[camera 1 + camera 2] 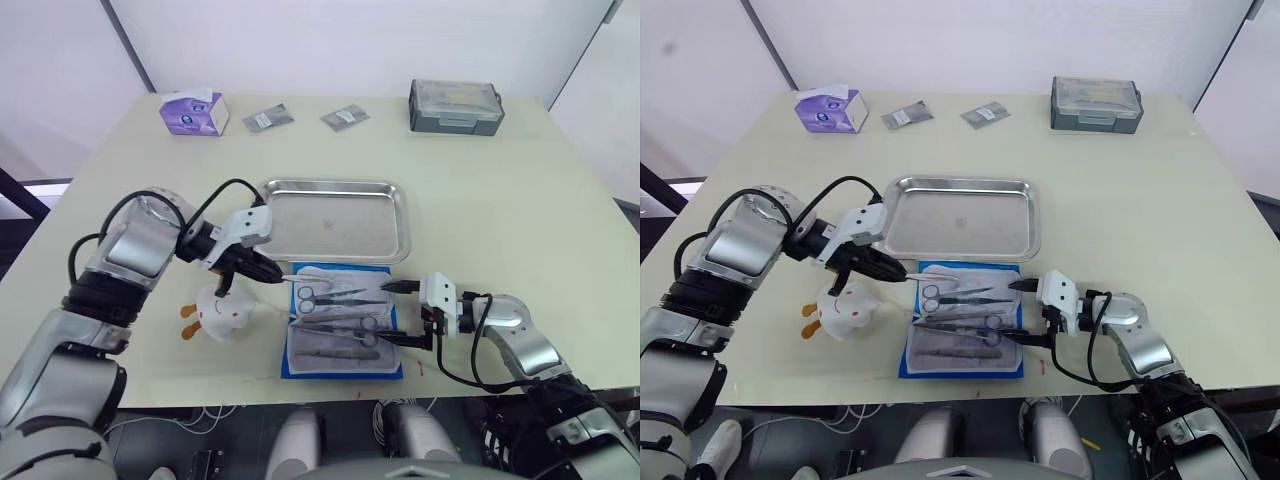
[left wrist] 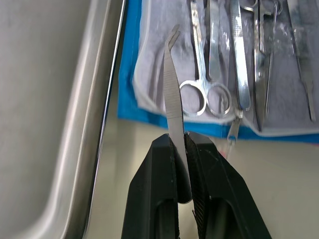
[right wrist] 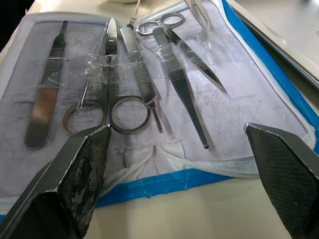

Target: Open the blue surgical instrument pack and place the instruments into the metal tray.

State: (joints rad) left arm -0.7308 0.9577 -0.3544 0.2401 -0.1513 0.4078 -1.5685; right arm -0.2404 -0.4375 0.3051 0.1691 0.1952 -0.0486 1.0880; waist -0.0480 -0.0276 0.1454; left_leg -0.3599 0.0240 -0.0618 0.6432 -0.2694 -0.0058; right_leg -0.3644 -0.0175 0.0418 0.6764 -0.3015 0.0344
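The blue surgical instrument pack (image 1: 375,270) lies open just in front of the metal tray (image 1: 330,225), its pale lining up. Several silver instruments (image 1: 335,297) lie side by side on the lining: scissors (image 3: 107,84), tweezers (image 3: 184,94) and a flat handle (image 3: 45,99). My left gripper (image 1: 275,275) hovers at the pack's far left corner, shut on a thin curved pair of tweezers (image 2: 173,94) whose tip reaches over the pack. At the pack's right edge my right gripper (image 1: 403,313) stands wide open with nothing between its fingers (image 3: 84,164).
A white toy with orange bits (image 1: 220,312) sits left of the pack under my left arm. At the table's back are a purple tissue box (image 1: 193,112), two grey foil packets (image 1: 268,119), and a grey lidded box (image 1: 455,106). The table's front edge is just in front of the pack.
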